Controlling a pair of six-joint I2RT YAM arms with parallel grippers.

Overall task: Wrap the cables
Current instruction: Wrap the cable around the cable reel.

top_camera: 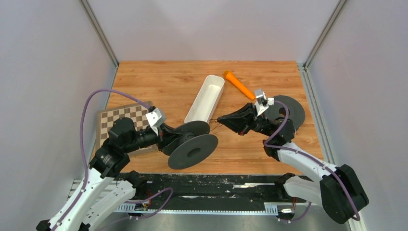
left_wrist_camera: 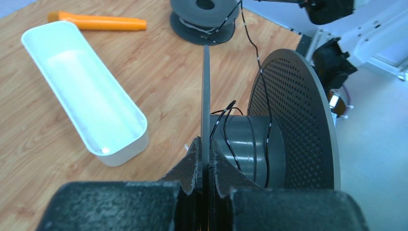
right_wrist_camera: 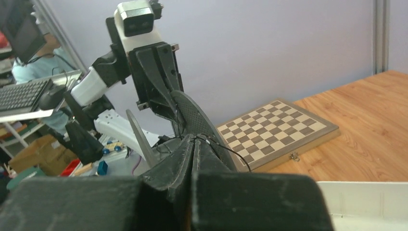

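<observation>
- Left gripper point(left_wrist_camera: 205, 147) clamped on the near flange of the grey spool point(left_wrist_camera: 288, 120), centre frame; we judge this steadies it as a winding core
- Dark cable point(left_wrist_camera: 260, 67) loops the hub, then climbs to the top edge toward the right gripper point(right_wrist_camera: 194, 141), pinched shut on it, likely for tension
- Overhead view barely shows the cable; its free end is cut off, and we cannot trace it past the second spool point(left_wrist_camera: 204, 21)
</observation>
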